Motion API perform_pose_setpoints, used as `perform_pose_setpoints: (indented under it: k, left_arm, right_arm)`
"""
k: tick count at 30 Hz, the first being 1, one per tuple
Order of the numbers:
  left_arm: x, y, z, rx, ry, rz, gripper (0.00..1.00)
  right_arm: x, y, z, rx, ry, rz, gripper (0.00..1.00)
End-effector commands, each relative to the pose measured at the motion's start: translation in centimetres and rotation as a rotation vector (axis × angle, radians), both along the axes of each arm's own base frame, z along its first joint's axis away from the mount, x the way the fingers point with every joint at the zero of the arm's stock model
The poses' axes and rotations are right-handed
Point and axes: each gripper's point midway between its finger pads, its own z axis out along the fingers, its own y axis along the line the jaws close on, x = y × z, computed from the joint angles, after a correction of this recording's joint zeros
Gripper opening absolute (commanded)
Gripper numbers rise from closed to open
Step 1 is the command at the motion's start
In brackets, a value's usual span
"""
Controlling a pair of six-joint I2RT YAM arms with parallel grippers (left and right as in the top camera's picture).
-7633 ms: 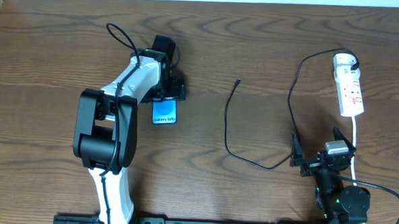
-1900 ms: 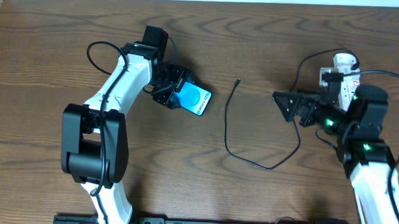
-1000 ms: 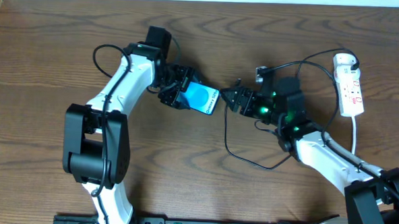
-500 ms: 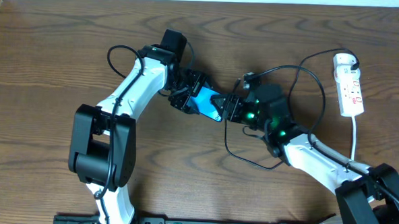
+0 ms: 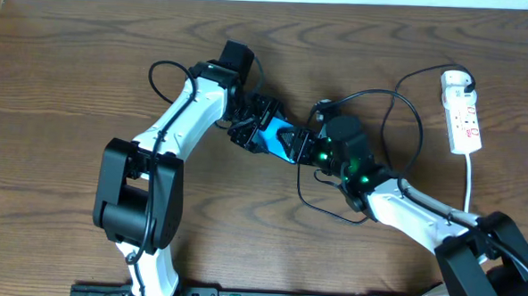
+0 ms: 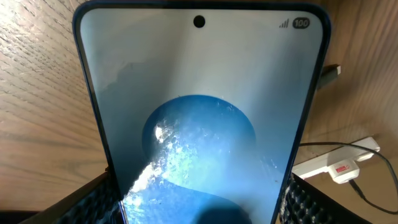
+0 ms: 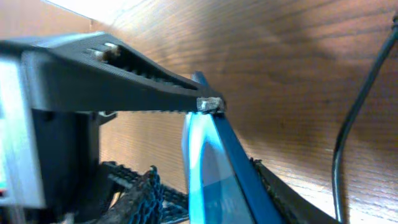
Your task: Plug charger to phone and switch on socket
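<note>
Left claw (image 5: 251, 130) clamps phone (image 6: 199, 124) by sides. Right claw (image 5: 307, 150) closing on phone's edge. Port hidden; we close right claw to grip phone's edge.

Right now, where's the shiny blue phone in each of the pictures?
Overhead: the slim blue-screened phone is near the picture's middle.
Left wrist: the phone nearly fills the picture, screen facing the camera.
Right wrist: the phone is at lower middle, seen edge-on.
Shared landmark: the left gripper, whose textured black fingers clamp the phone's sides.
</note>
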Motion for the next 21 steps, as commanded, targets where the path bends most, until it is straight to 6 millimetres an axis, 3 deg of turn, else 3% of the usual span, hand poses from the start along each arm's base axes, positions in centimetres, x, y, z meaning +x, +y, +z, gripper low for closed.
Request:
perform_pose_setpoints:
  k: [1, 12, 21]
  left_arm:
    - [0.19, -0.74, 1.91, -0.045, -0.023, 0.0, 0.68]
    - [0.19, -0.76, 1.93, -0.047, -0.023, 0.0, 0.69]
    - [0.19, -0.75, 1.93, -0.046, -0.024, 0.0, 0.69]
  right_arm:
    - [0.31, 0.45, -0.34, 0.004, 0.008, -0.008, 0.41]
    - [0.4, 0.76, -0.62, 0.02, 0.014, -0.003, 0.15]
    - [0.38, 0.81, -0.58, 0.032, 0.027, -0.01, 0.01]
